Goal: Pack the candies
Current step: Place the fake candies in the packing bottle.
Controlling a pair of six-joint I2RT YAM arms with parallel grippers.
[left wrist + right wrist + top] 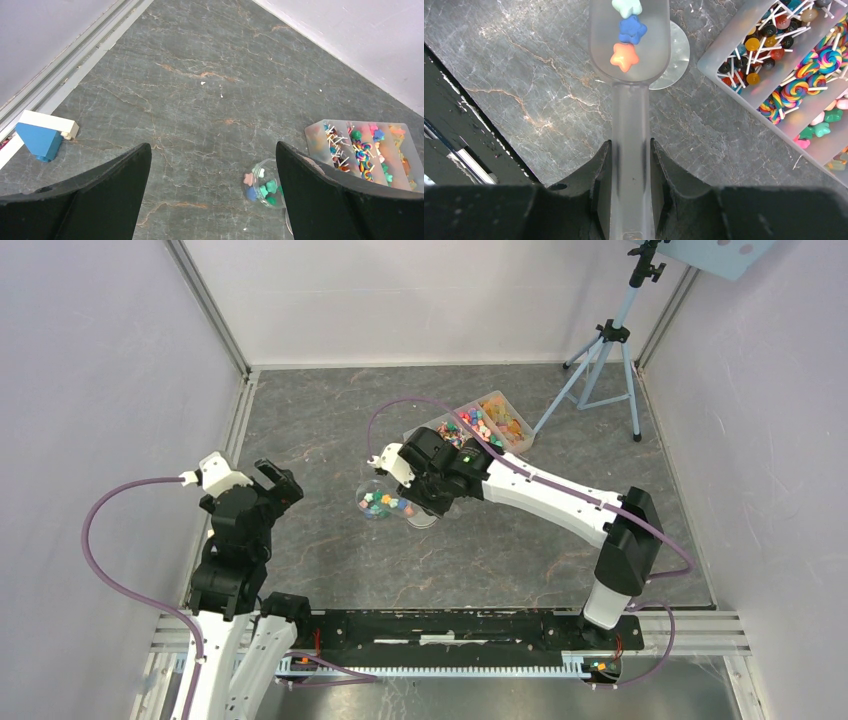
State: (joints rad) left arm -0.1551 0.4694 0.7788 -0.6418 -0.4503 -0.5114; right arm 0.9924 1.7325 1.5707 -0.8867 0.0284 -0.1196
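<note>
My right gripper is shut on the handle of a translucent scoop. The scoop carries three star-shaped candies: orange, blue and pale green. It hangs over the floor just above a round translucent lid. In the top view the right gripper sits beside a clear jar that holds several coloured candies. The jar also shows in the left wrist view. My left gripper is open and empty, well left of the jar.
A clear divided tray of lollipops and sweets lies to the right of the scoop, at the back right in the top view. A tripod stands behind it. A blue and white block lies by the left wall rail.
</note>
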